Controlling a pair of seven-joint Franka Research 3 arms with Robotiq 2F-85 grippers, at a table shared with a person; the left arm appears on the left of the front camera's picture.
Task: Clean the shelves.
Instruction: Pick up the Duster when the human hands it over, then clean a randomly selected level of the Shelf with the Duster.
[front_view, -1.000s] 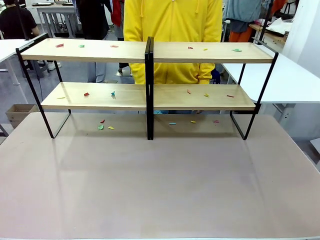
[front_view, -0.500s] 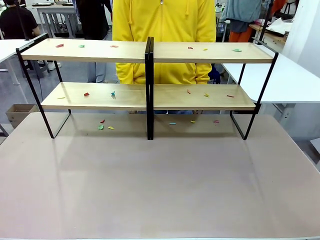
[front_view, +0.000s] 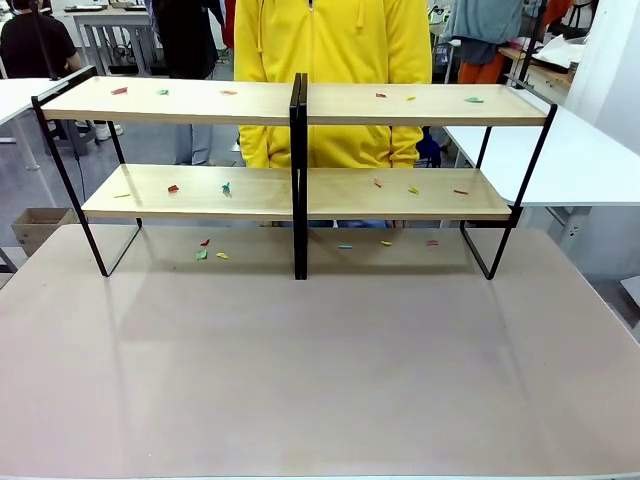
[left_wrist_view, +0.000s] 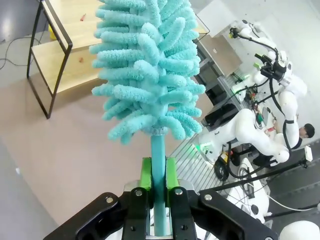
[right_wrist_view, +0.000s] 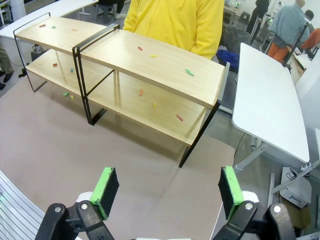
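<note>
1. The person (front_view: 340, 90) in the yellow hoodie, behind the shelves (front_view: 200, 195), now stands further toward the picture's left than a second ago.
2. The torso now sits more evenly behind the black centre post (front_view: 297, 170).
3. The hoodie's zip (front_view: 310, 8) now shows at the top edge, left of where it was half a second ago.

The shelves (front_view: 400, 103) are pale matt wood on thin black metal – the duster (left_wrist_view: 147, 75), fluffy teal cloth.

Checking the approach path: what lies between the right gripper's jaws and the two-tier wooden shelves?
Bare grey-brown tabletop up to the shelves, in the right wrist view.
</note>
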